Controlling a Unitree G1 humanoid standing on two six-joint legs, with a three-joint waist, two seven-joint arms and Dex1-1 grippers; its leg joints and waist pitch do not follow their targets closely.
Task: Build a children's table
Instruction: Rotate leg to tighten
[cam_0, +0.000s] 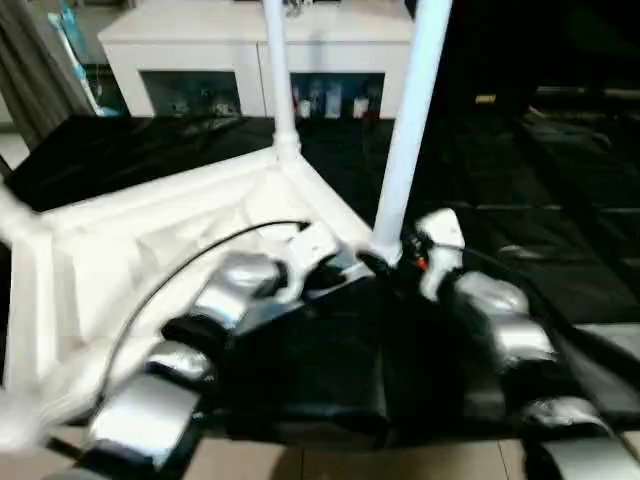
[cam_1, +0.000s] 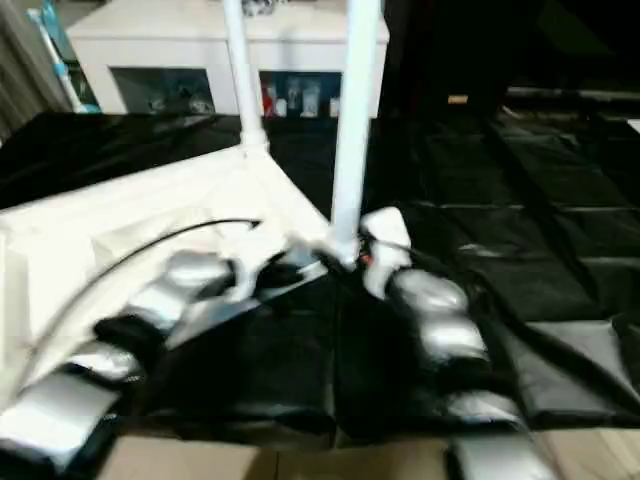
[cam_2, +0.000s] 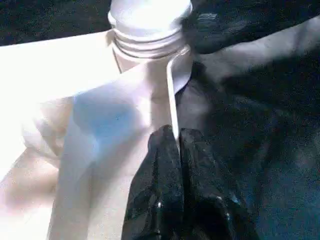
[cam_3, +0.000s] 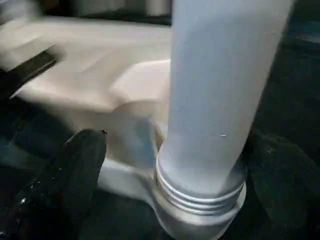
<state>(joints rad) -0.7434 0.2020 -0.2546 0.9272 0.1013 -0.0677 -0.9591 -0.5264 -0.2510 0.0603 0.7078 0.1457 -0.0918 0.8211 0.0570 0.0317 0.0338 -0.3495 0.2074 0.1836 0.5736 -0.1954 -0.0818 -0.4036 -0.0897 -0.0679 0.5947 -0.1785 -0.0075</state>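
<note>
Right gripper (cam_3: 170, 170) spread wide around a near-corner leg (cam_0: 408, 130) of the upturned table top (cam_0: 150, 250), left gripper (cam_2: 177, 145) pinching the rim — leg fitting under way, next a check that it sits fully in the socket.

Upturned white table top (cam_0: 150, 250), legs (cam_0: 410, 130) standing upright, black mat (cam_0: 560, 200), white cabinet (cam_0: 200, 40)
</note>
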